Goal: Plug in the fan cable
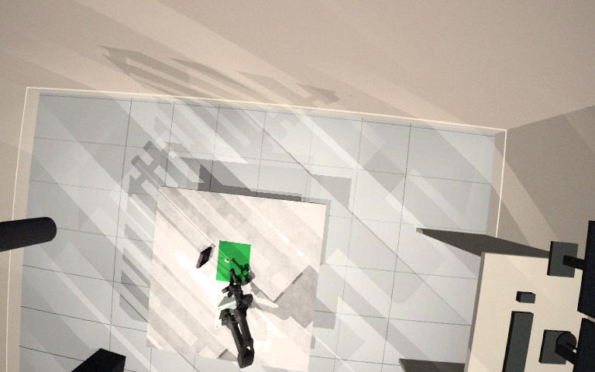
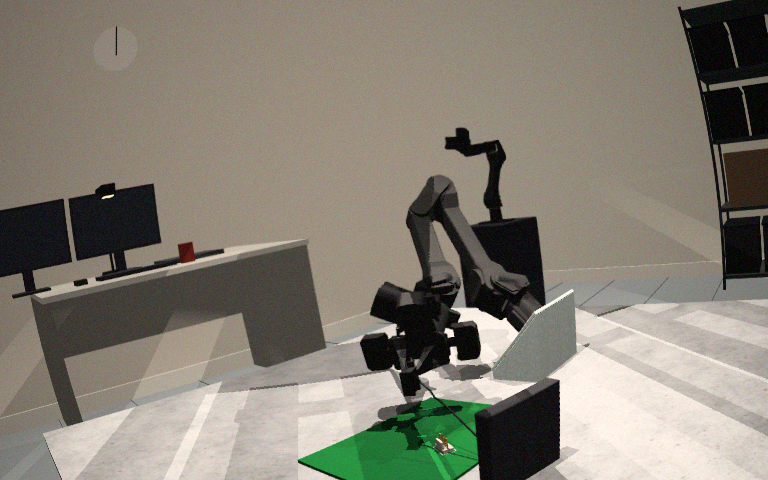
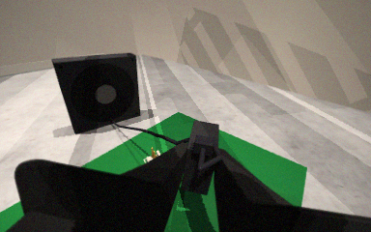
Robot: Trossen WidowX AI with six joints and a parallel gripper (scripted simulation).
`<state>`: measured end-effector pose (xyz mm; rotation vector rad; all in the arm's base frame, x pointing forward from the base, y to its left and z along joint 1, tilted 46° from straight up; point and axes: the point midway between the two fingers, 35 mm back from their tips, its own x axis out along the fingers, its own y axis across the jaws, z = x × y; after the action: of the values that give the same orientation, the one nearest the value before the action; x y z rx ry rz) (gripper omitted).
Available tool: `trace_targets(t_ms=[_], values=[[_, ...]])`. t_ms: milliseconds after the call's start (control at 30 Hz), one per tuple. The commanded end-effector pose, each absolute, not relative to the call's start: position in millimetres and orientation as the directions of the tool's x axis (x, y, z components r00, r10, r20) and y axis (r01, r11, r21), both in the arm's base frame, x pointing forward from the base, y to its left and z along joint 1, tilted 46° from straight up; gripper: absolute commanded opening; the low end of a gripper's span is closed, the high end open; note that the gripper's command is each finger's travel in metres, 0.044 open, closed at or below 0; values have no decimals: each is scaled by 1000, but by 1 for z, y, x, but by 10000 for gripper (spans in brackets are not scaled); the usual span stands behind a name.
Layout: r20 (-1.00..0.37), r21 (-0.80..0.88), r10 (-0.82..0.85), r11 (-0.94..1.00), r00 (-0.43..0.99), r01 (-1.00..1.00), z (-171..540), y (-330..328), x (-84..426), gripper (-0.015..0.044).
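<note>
My gripper (image 2: 410, 380) (image 3: 201, 152) is shut on the fan cable's black plug (image 3: 204, 137) and holds it above the green board (image 1: 226, 271) (image 2: 346, 455) (image 3: 290, 179). The small white header (image 1: 227, 260) (image 2: 444, 446) (image 3: 152, 158) with its gold pins stands on the board. In the wrist view it is left of the plug, partly behind the left finger; plug and header are apart. The black fan (image 1: 205, 256) (image 2: 519, 431) (image 3: 97, 94) stands upright beside the board. Its thin cable (image 2: 450, 410) (image 3: 145, 130) runs to the plug. The plug's underside is hard to make out.
A pale angled plate (image 2: 540, 342) stands on the table (image 1: 180, 294) (image 2: 245, 428) near the arm's base. A second small arm (image 2: 494, 178) on a black pedestal and a desk (image 2: 281, 297) with monitors are farther back. Striped shadows cross the table and board.
</note>
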<state>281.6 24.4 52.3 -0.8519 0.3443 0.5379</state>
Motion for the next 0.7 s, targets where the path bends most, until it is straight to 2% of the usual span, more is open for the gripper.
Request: trace_targets(t_ms=[0, 667], values=[[-492, -616, 314, 534, 812, -579, 50, 21, 282, 0], [-493, -616, 313, 534, 812, -580, 40, 8, 283, 0]])
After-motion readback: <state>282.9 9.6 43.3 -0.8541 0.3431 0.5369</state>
